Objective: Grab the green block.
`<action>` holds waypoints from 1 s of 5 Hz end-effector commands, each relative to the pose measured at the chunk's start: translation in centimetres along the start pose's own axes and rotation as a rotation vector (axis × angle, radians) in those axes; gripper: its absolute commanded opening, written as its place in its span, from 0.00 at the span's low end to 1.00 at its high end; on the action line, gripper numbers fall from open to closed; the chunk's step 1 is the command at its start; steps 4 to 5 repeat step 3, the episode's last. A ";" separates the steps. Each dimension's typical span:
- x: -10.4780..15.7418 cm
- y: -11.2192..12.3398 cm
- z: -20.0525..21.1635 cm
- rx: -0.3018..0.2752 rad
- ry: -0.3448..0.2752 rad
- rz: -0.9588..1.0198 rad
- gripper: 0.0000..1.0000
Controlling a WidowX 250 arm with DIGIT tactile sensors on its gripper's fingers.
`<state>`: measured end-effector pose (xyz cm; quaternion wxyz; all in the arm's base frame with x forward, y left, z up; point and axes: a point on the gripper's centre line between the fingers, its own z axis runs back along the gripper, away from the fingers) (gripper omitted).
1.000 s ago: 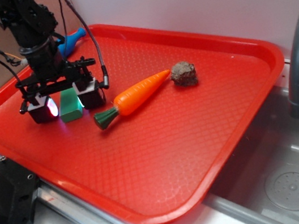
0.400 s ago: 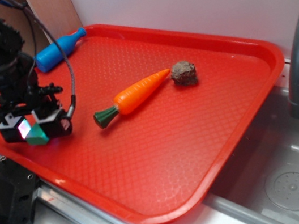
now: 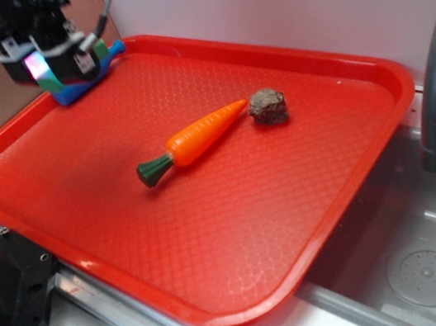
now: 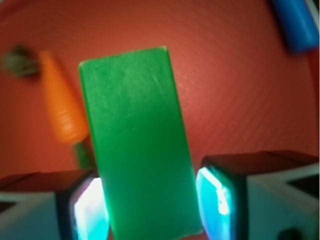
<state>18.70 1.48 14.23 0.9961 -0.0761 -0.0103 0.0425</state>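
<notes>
No readable text, labels or numbers anywhere — the wrist view seems too blurred.

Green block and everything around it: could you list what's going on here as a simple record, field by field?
green block: clamped between the gripper's pads, lifted off the tray
gripper: shut on the block, raised over the tray's left side
tray: red, beside a sink
toy carrot: lying mid-tray, green stem toward the front left
brown lump: at the carrot's tip
blue bottle: lying behind the gripper
</notes>
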 end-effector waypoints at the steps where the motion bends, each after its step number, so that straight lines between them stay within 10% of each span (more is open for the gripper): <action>1: -2.0 -2.7 6.9 0.046 -0.053 -0.220 0.00; 5: -2.9 -3.2 7.5 0.076 -0.034 -0.174 0.00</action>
